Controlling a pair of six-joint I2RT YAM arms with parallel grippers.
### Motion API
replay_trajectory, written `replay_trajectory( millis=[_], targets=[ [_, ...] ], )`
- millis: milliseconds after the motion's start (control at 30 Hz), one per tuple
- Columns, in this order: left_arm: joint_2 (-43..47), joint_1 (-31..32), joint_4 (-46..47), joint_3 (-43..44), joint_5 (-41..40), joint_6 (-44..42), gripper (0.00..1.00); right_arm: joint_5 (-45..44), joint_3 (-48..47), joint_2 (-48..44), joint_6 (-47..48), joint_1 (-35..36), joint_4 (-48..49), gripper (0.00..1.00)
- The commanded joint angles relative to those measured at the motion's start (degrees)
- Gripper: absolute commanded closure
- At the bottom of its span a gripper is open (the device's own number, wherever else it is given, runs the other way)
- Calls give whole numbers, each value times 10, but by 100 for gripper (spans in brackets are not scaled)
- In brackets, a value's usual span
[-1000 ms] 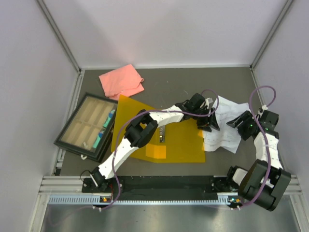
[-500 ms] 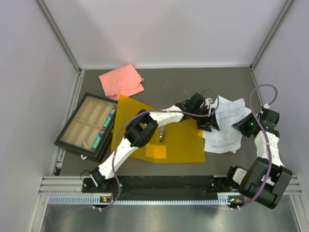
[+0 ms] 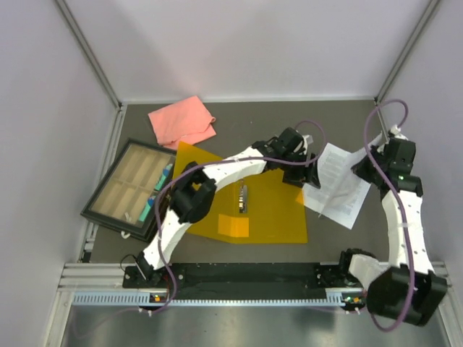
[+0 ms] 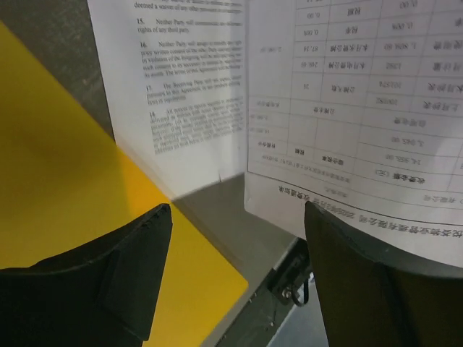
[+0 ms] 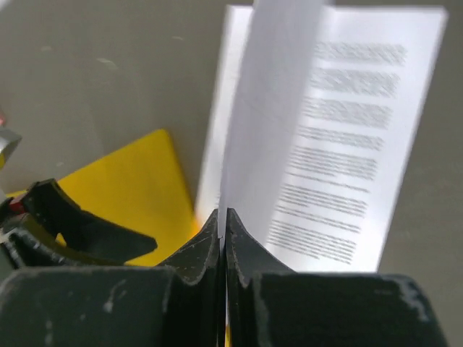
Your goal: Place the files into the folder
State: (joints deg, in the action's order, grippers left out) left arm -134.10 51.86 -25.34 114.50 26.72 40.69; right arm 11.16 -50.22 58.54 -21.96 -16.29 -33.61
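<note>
**Files beside the folder, right hand clamped on a sheet**

At the far left of the tabletop [image 3: 289,123] sits a black-framed tray [image 3: 96,200], tilted, divided into tan compartments. A teal item [image 3: 155,203] lies along the tray's right side; what it is cannot be made out. Behind the tray, near the back wall, a pink cloth [image 3: 181,121] lies crumpled and touches the folder's back corner.

The folder [image 3: 271,217] lies flat in the middle of the tabletop, its left corner just beside the tray. The metal clip [image 3: 243,199] shows on its yellow surface, and no paper lies on that surface. The left arm stretches across the folder from the near edge.

The left hand [image 3: 307,173] hovers over the folder's right edge, where the files begin. In the left wrist view its jaws stand wide apart with nothing between them [image 4: 237,217]; the printed sheets lie just ahead, one corner reaching over the yellow edge.

The files [image 3: 336,189] lie to the right of the folder, on the bare tabletop, their left edge meeting the folder's right side.

The right hand [image 3: 367,165] is at the files' far right edge. In the right wrist view its jaws are pressed together on the edge of one white sheet [image 5: 223,224], which rises from the grip above the page lying flat beneath.
</note>
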Motion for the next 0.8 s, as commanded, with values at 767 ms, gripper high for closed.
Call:
replay_trajectory(
  millis=[767],
  targets=[
    [902, 13, -80, -587, -297, 5, 14, -102, -40, 6, -239, 682, 176, 100]
  ],
)
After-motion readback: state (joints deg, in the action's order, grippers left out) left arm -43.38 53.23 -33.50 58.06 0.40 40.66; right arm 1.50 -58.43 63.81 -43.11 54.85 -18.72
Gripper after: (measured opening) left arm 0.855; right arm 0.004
